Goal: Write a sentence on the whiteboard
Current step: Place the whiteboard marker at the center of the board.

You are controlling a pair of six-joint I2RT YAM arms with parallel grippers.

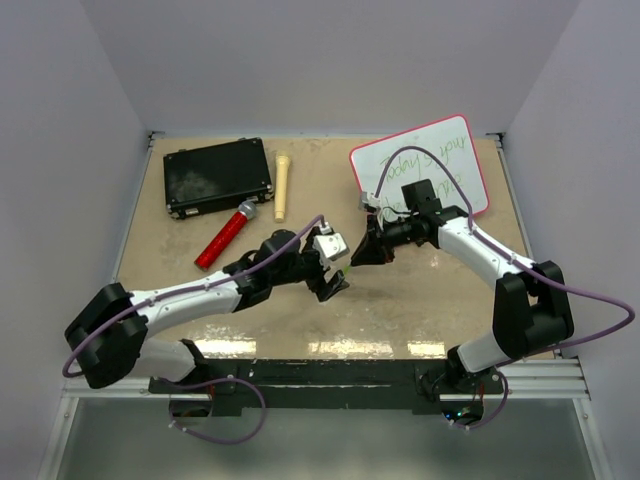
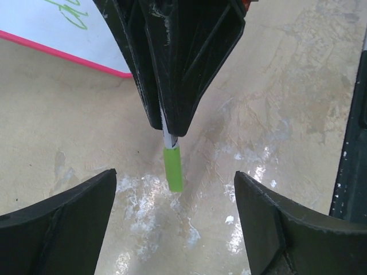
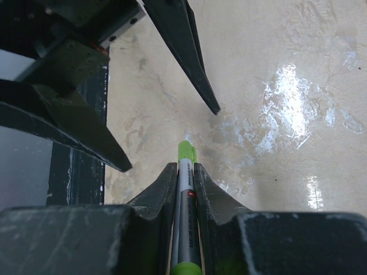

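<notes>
Beige tabletop (image 1: 420, 300) carries the whiteboard (image 1: 476, 190) at its far right corner, with the green sentence (image 1: 430, 152) written across it. Nearer the middle, the right hand (image 3: 184, 172) is clamped on a green marker (image 2: 174, 169). The left hand (image 2: 175, 175) faces it low and level, its fingers wide apart beside the green end. Best to close the left fingers on the green end, then let the right hand release the marker.

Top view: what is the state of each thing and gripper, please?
Whiteboard: flat, written on in green.
Case: closed.
Red microphone: lying loose.
Beige stick: lying loose.
Green marker: gripped, green end out.
Right gripper: shut on green marker.
Left gripper: open, empty.
</notes>
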